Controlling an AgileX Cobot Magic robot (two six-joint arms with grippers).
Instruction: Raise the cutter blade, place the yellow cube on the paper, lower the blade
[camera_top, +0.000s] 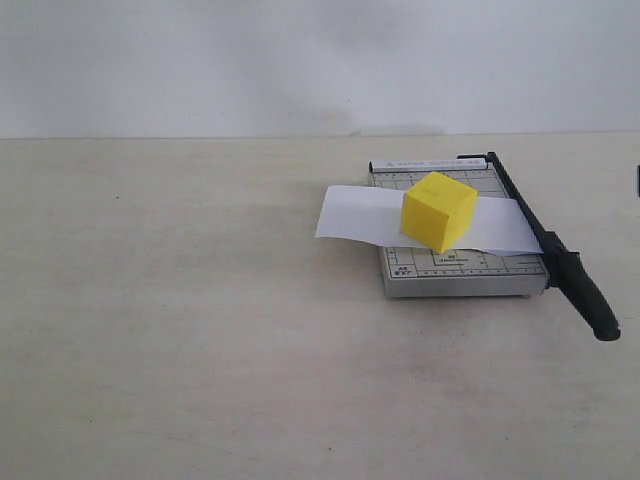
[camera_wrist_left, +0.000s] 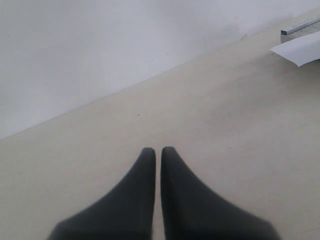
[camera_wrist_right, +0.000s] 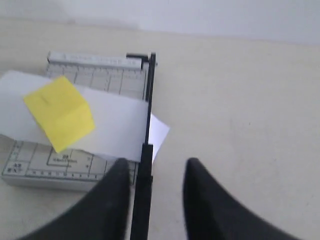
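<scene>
The yellow cube (camera_top: 438, 210) (camera_wrist_right: 60, 112) rests on the white paper (camera_top: 350, 212) (camera_wrist_right: 115, 122), which lies across the grey gridded trimmer base (camera_top: 460, 272) (camera_wrist_right: 95, 77). The black cutter blade (camera_top: 560, 260) (camera_wrist_right: 149, 100) is down along the base's right edge, over the paper. Its handle sticks out past the front. My right gripper (camera_wrist_right: 157, 162) is open, away from the handle, which only lines up between its fingers in the wrist view. My left gripper (camera_wrist_left: 158, 150) is shut on nothing, over bare table. The paper's end (camera_wrist_left: 300, 49) shows far off in its view.
The beige table (camera_top: 180, 330) spreads wide to the left and front of the trimmer. A white wall (camera_top: 300, 60) rises behind the table's far edge. Only a dark bit of my right gripper shows, at the right edge of the exterior view.
</scene>
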